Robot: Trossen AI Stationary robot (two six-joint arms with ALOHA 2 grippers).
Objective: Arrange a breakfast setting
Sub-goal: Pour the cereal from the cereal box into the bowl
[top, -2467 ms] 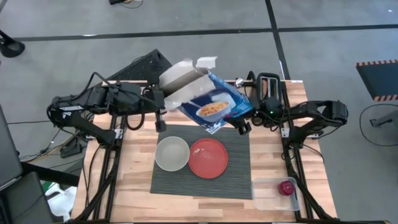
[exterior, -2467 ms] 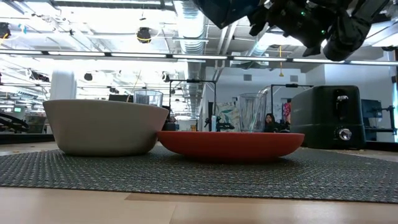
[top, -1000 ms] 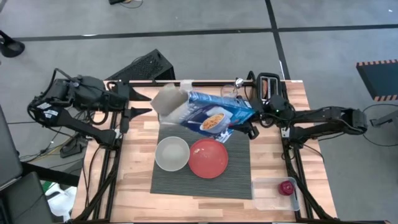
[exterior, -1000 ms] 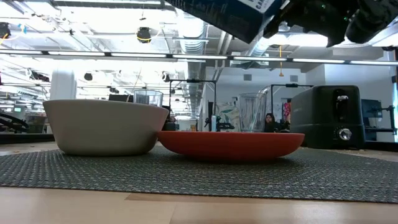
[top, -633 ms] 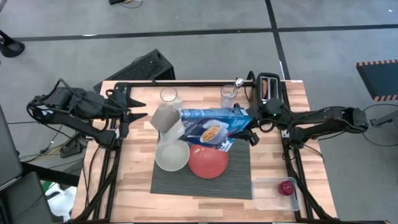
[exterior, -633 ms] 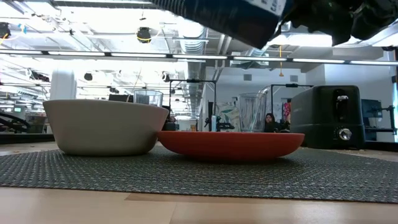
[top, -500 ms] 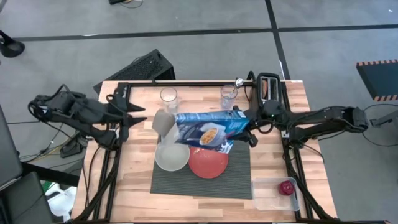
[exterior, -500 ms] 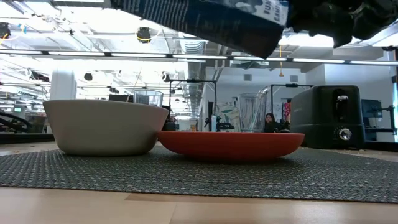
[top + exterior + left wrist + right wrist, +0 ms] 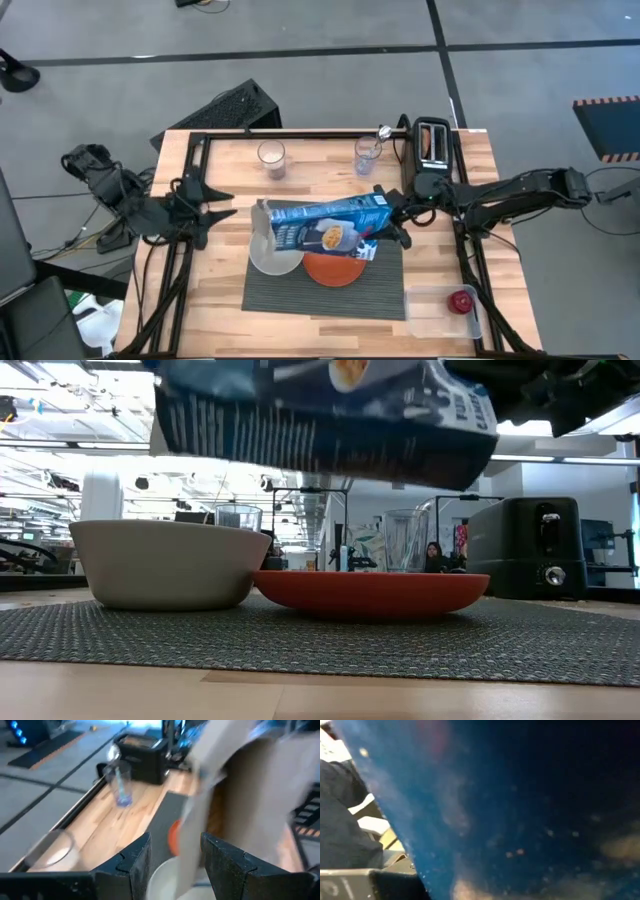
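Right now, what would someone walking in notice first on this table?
A blue cereal box lies tipped on its side in the air, held by the right gripper, its open end over the pale grey bowl. The red-orange plate beside the bowl is half hidden under the box.

A grey floor (image 9: 300,40) crossed by dark tape lines surrounds the wooden table (image 9: 225,300), while beyond it a bright open hall shows white ceiling ducts (image 9: 300,390), strip lights and distant desks.
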